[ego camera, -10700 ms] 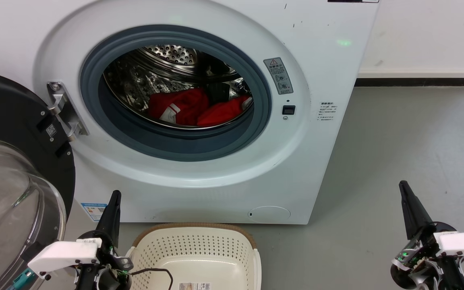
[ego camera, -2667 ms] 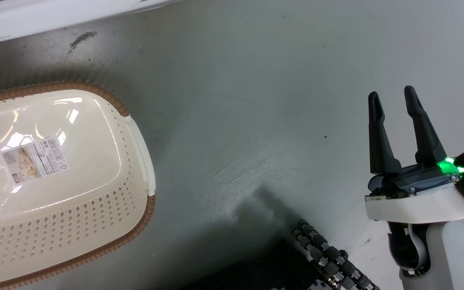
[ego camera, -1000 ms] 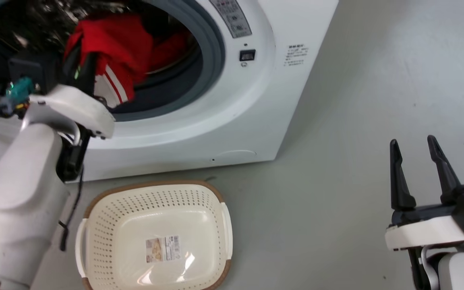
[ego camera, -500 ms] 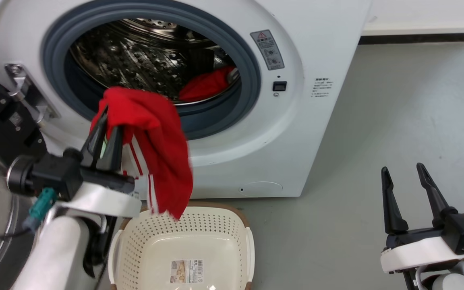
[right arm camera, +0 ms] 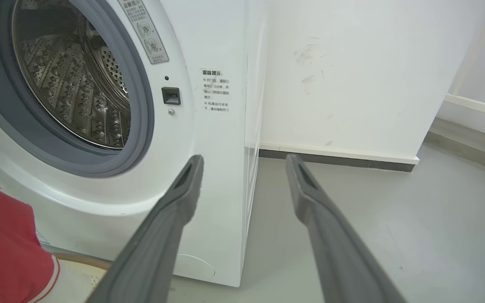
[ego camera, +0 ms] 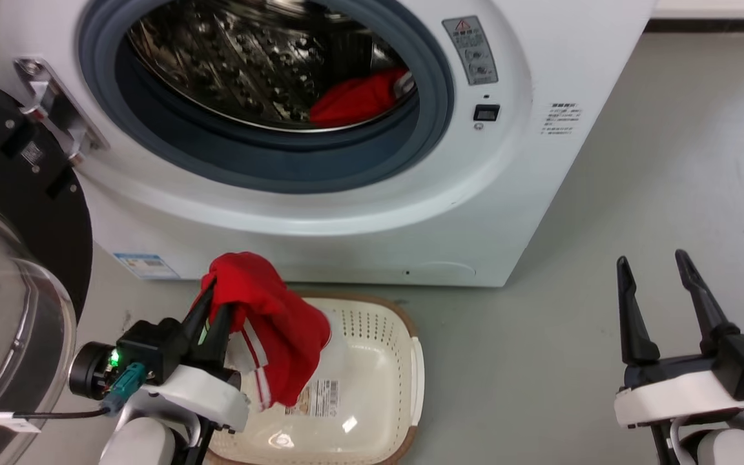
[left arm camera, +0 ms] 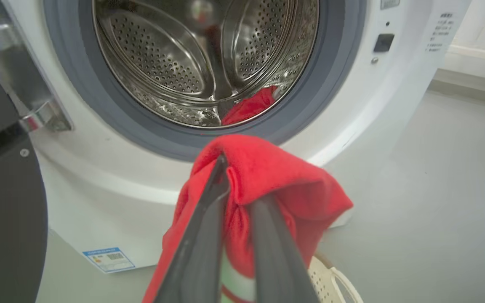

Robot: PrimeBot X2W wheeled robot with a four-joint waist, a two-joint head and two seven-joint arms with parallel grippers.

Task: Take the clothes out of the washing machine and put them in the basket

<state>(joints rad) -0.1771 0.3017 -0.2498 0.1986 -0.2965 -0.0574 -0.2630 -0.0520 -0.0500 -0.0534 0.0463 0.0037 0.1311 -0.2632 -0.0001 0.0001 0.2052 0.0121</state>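
garment [ego camera: 288, 329] hangs pinched between jaws of left gripper [ego camera: 216, 305], basket [ego camera: 407, 326] just below them; right gripper [ego camera: 652, 258] holds its jaws spread.

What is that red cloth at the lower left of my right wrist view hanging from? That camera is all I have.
Observer: The left gripper is shut on a red garment and holds it over the basket.
Operator: Is anything left in the machine? I see bare drum from here.
Observer: Yes. Another red piece lies at the lower right of the drum of the washing machine.
Operator: Are any clothes in the basket yet?
Observer: None lies in it. The paper label on its bottom shows beside the hanging garment.
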